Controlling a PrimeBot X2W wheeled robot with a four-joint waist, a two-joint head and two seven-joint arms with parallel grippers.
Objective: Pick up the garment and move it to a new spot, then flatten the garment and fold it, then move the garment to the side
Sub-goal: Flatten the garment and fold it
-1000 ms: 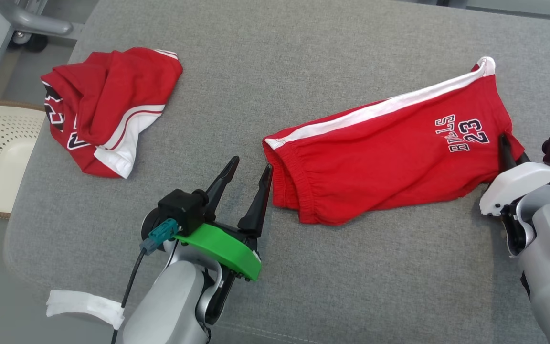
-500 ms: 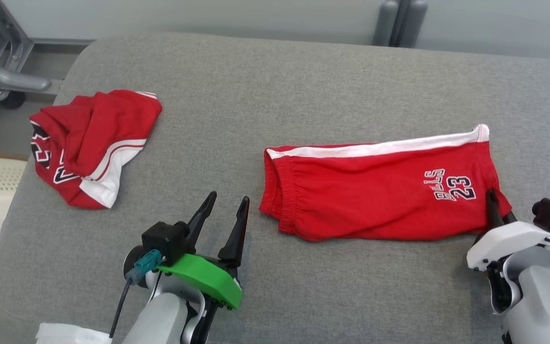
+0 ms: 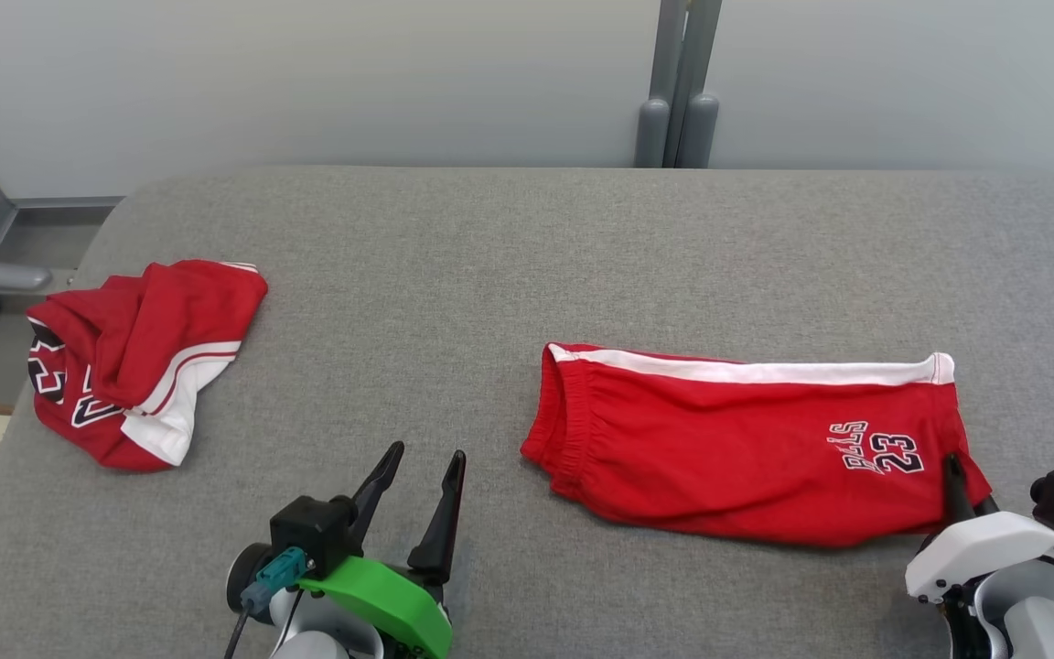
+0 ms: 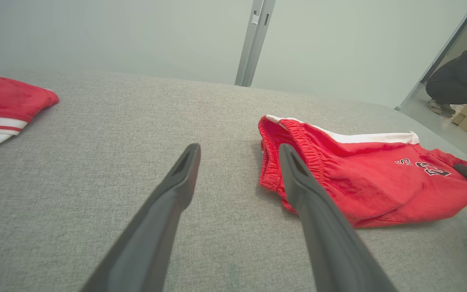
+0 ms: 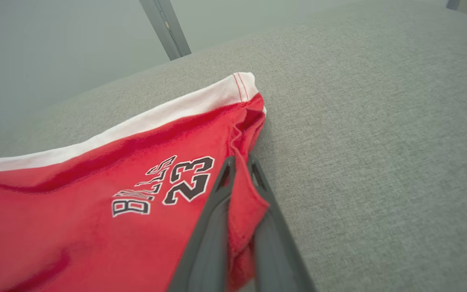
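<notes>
Pinching a hem corner of the red shorts (image 3: 737, 448), our right gripper (image 5: 239, 162) presses its two dark, tapered fingers together on a fold of the soft knit cloth, just beside the printed "23". The shorts lie as a long, flat band on the right half of the grey, coarsely woven padded surface (image 3: 454, 275). A white stripe runs along their far edge, and a gathered elastic waistband forms the left end. Our left gripper (image 3: 426, 453) hangs near that waistband, fingers spread and empty. Far to the left sits a crumpled red-and-white jersey (image 3: 143, 357). We count two garments, two grippers and four fingers.
</notes>
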